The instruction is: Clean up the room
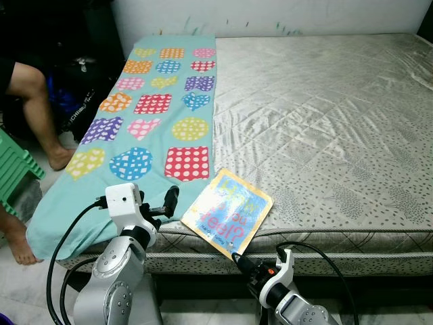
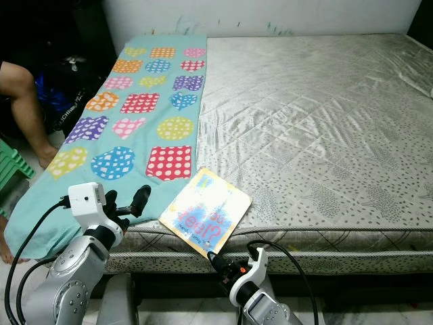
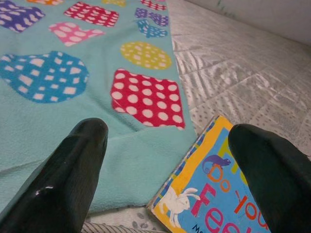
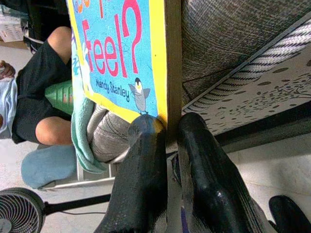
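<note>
Grey quilted mattress [image 1: 325,115] takes most of the head views, with a turquoise blanket [image 1: 145,122] printed with dotted hearts and squares spread along its left side. At the near edge lies a children's board book [image 1: 227,211] with a yellow border, one corner hanging over the mattress edge toward the robot. Its long axis runs diagonally, from that near overhanging corner away to the far right.

The right gripper [image 1: 238,258] is directly below this corner, and in the right wrist view its two black fingers [image 4: 146,165] are closed on the edge of the book, one on the printed cover and one on the back. The left gripper [image 1: 169,203] hovers just beside the book's left edge, over the blanket hem; its fingers [image 3: 73,160] are spread wide apart and hold nothing. A seated person's leg [image 1: 37,112] is at the far left beside a green stool [image 1: 13,172], and a fan [image 4: 19,211] stands on the floor.

I judge that the book must be drawn toward the robot along its diagonal. The right arm already has the hold, so it is the one to pull, while the left is near enough to support the other edge if the thin pinch slips.
</note>
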Motion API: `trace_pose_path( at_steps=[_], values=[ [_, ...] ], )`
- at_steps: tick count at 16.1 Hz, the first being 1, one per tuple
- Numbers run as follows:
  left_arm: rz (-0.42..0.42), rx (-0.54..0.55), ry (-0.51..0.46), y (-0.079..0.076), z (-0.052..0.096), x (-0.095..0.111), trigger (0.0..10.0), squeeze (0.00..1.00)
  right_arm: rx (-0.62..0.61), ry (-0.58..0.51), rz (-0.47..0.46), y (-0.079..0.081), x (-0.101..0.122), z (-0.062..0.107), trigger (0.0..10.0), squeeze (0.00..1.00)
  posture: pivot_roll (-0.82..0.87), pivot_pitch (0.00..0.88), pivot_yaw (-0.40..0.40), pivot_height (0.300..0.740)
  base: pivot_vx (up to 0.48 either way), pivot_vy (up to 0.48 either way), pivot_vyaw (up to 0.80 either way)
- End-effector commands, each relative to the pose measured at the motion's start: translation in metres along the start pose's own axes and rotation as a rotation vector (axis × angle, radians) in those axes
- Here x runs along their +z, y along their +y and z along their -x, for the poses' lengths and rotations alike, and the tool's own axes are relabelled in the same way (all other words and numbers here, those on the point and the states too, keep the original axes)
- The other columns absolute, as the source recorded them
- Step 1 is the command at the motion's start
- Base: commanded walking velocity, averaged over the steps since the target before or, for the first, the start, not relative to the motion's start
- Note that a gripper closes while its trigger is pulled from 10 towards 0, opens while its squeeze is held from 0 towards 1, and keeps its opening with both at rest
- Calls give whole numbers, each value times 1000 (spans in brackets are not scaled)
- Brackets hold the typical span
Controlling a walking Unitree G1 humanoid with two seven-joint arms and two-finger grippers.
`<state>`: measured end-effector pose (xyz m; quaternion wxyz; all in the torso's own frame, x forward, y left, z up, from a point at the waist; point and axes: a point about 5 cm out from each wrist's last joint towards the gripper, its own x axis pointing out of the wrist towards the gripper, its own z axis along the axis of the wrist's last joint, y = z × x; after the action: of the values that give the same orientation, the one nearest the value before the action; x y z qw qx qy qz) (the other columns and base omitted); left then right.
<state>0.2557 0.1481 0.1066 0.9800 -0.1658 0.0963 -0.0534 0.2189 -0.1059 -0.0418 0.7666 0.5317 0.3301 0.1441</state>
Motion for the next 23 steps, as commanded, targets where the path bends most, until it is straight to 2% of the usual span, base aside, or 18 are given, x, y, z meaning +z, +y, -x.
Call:
trace_pose_path(
  at_steps=[1,23],
  values=[
    [3,-2,48,2,3,-4,10000,0,-47,-647,948,186,125,-12,10000,0,-46,0,11,519,0,0,0],
    [3,-2,48,2,3,-4,10000,0,-47,-647,948,186,125,-12,10000,0,-46,0,11,519,0,0,0]
  ],
)
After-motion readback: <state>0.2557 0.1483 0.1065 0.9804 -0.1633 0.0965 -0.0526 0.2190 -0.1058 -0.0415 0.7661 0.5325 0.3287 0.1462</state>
